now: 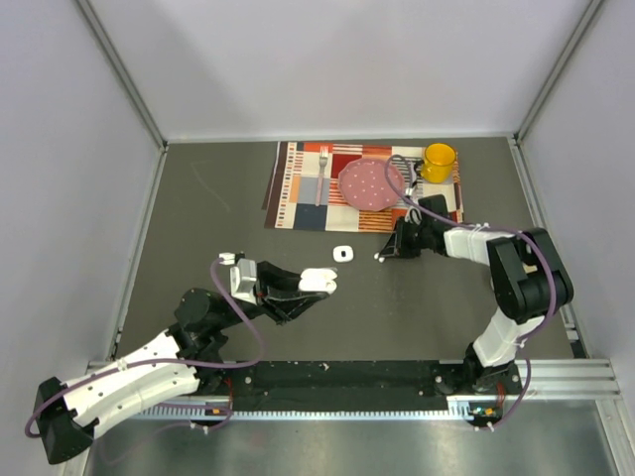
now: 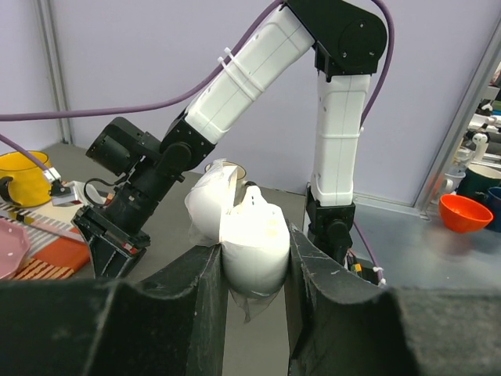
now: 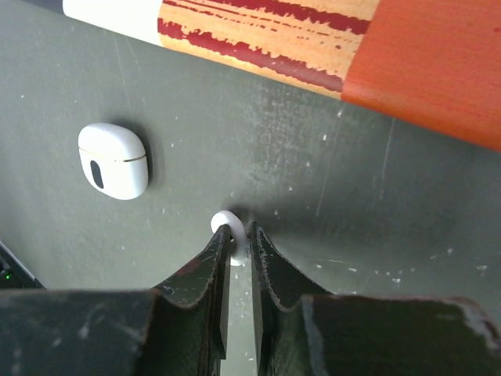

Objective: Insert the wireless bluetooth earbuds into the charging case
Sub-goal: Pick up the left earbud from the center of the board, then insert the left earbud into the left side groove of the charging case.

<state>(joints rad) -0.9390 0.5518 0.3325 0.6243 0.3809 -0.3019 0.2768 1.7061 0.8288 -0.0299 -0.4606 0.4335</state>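
White-shelled left arm (image 1: 139, 382) and right arm (image 1: 493, 342), black round joints (image 2: 348, 35), purple cables (image 2: 389, 35) looped alongside, white zip ties (image 2: 228, 61) on the shells; matte black, wedge-shaped fingers (image 2: 196, 313).

One open case (image 2: 250, 251), one shut case (image 3: 113, 160), one earbud (image 3: 228, 222), one fork (image 1: 322, 174), one plate (image 1: 369, 184), one mug (image 1: 438, 159), one mat (image 1: 296, 193).

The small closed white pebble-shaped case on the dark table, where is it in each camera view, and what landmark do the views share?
Top external: the small closed white pebble-shaped case sits mid-table, below the striped fabric placemat.
Left wrist: not in it.
Right wrist: left of centre.
Shared landmark: the placemat, along the top in the right wrist view, far left in the left wrist view.
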